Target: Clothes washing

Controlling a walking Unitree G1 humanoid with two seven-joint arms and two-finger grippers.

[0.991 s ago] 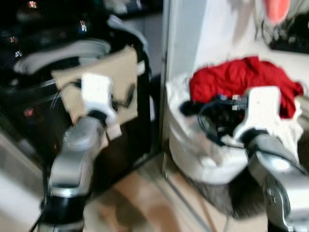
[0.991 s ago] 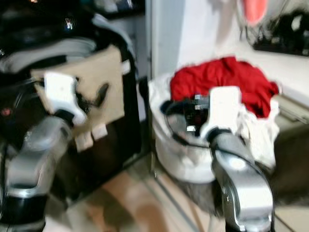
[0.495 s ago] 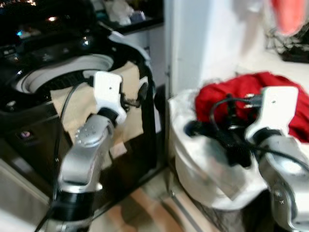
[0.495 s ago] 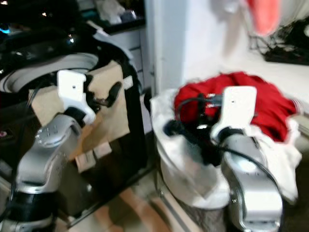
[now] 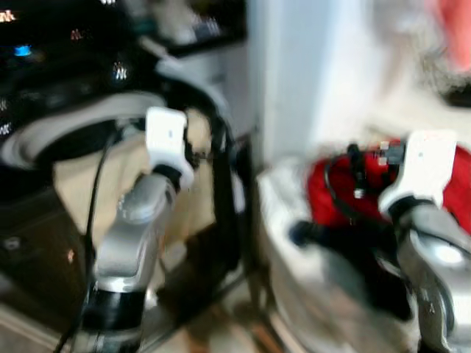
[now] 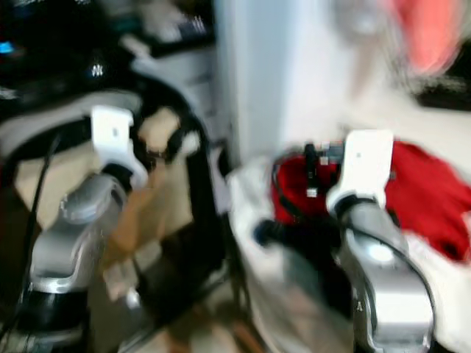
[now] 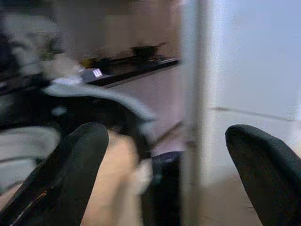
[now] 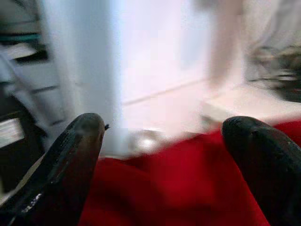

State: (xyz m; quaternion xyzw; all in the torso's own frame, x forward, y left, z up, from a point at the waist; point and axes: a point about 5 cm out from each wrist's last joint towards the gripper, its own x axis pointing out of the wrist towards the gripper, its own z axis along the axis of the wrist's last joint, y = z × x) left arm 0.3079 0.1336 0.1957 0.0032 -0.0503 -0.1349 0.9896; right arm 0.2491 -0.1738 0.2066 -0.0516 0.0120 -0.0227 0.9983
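A red garment (image 5: 335,193) lies on top of a white laundry basket (image 5: 294,287) at the right. My right gripper (image 8: 164,136) is open just above and in front of the red cloth (image 8: 188,193), holding nothing; its dark fingers (image 5: 316,234) reach over the cloth. At the left stands a black top-loading washing machine (image 5: 66,132) with its round opening showing. A beige sheet (image 5: 81,184) hangs over its front. My left gripper (image 7: 167,141) is open and empty, raised by the washer's right corner (image 5: 217,143). All views are blurred.
A white wall corner (image 5: 283,81) stands between the washer and the basket. Behind the washer runs a dark counter (image 7: 127,63) with small items. Something pink (image 6: 434,29) hangs at the upper right, over a pale ledge (image 8: 244,101).
The whole picture has shifted and blurred, so the camera is moving. Both arms keep about the same raised posture; the right gripper stays at about the same height.
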